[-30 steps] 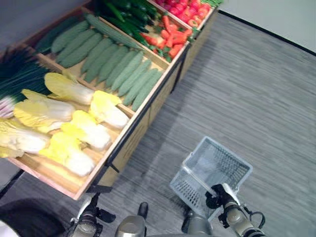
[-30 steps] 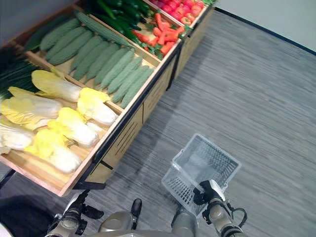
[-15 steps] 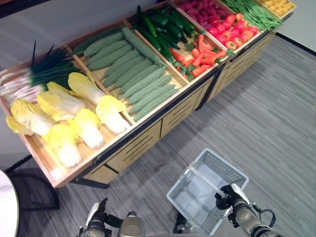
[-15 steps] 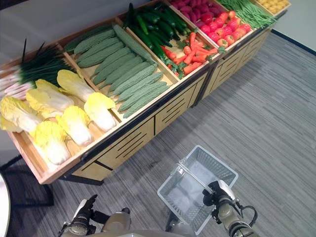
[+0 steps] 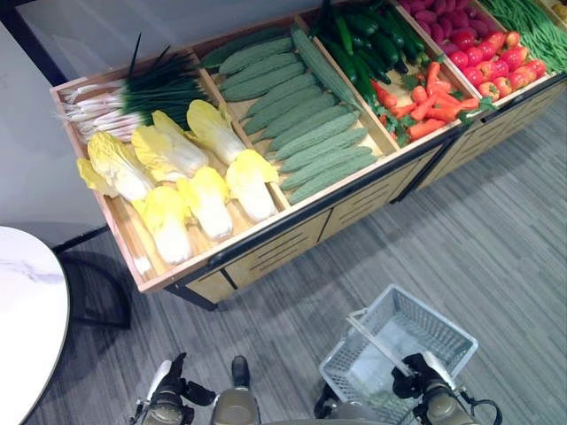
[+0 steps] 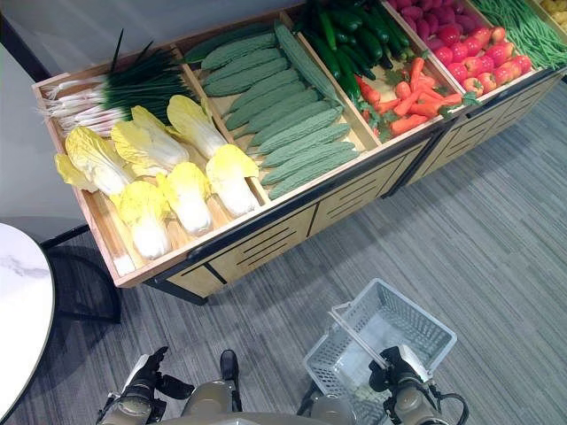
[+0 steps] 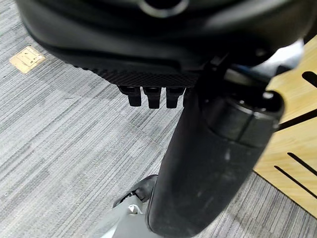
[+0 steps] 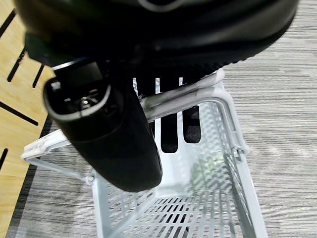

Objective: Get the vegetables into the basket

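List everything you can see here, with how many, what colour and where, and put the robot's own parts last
Napa cabbages: several, yellow-white, stand's left bin.
Spring onions: one bunch, green and white, behind the cabbages.
Ridged gourds: many, pale green, second bin.
Cucumbers: a pile, dark green, third bin's back.
Carrots: a pile, orange, third bin's front.
Basket: one, light grey plastic, near the floor, empty.
Round table: one, white, far left.
Left hand: dark, low, holding nothing.
Right hand: dark, curled round the basket's handle.
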